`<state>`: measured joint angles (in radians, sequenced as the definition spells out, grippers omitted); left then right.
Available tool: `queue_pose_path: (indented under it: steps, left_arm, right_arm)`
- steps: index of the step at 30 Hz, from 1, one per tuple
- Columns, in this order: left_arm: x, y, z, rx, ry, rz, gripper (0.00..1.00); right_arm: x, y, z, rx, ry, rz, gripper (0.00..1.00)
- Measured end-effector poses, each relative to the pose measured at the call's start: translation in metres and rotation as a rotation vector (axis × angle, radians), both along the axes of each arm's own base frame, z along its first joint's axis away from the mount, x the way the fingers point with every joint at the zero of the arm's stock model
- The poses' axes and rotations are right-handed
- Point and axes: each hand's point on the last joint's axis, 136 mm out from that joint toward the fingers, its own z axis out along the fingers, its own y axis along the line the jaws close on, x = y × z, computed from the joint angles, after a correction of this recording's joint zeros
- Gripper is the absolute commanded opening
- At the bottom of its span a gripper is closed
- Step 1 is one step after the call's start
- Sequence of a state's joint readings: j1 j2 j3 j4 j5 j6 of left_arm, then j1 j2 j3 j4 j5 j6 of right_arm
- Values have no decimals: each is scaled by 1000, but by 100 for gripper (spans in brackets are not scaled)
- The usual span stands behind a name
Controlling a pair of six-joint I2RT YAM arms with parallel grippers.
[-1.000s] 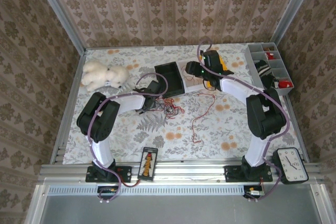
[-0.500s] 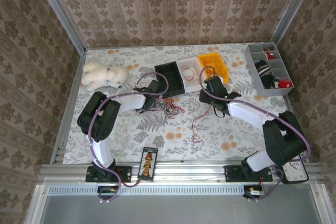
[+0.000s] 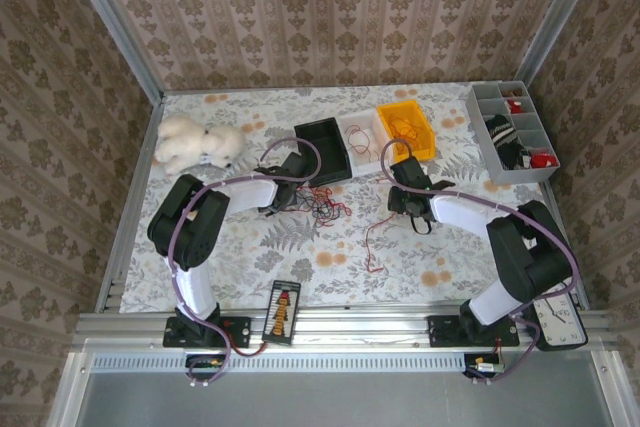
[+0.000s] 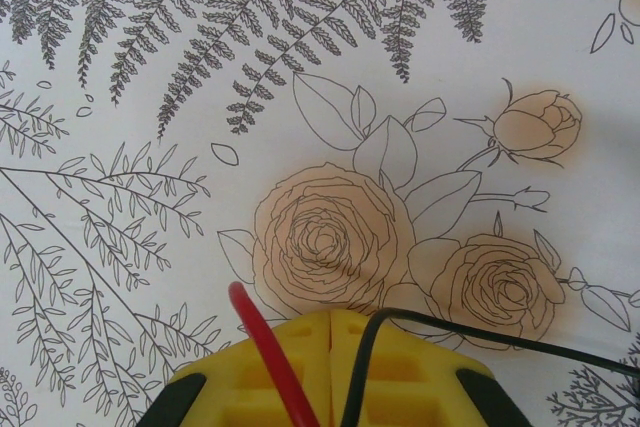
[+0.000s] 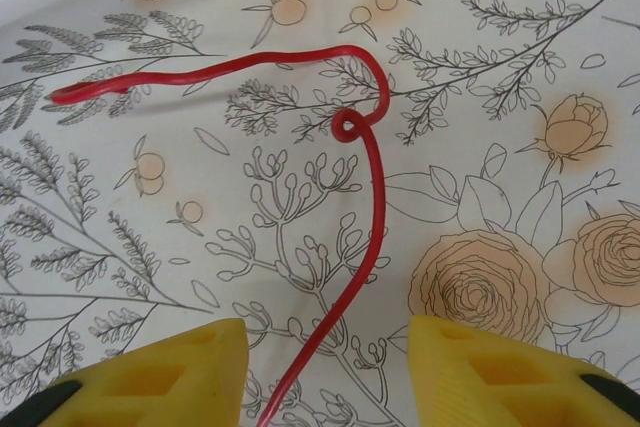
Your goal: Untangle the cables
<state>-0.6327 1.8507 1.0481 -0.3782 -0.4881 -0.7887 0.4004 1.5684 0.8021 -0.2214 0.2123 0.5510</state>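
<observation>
Top external: the floral table (image 3: 250, 257) carries a grey organiser (image 3: 515, 127), a plush (image 3: 195, 142) and a black bin (image 3: 322, 150), which stands just behind the tangle (image 3: 322, 202). The left gripper (image 4: 330, 322) is clenched on cables (image 4: 266, 347), one red and one dark. The right gripper (image 5: 328, 335) is spread, with a loose red strand (image 5: 375, 197) lying on the table between its fingers.

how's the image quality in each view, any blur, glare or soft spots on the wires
Top external: even light, no glare, and the cables are thin but still resolved. Left wrist: cloth print sharp, left end effector soft up close. Right wrist: red wire crisp, right end effector edges slightly soft.
</observation>
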Motion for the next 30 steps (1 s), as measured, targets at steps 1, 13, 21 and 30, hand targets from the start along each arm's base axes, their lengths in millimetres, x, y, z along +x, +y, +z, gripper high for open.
queue_pose_path:
  steps: [1,13,21,30]
  left_arm:
    - [0,0,0,0,0,0,0]
    - [0,0,0,3,-2,0,0]
    - [0,0,0,3,-2,0,0]
    - [0,0,0,3,-2,0,0]
  right_arm:
    - [1,-1,-1,5,2,-3,41]
    - [12,2,-19,72,17,-13,21]
    - [15,-3,-19,122,13,-52,2]
    - [13,-29,38,195,-131,-154,1]
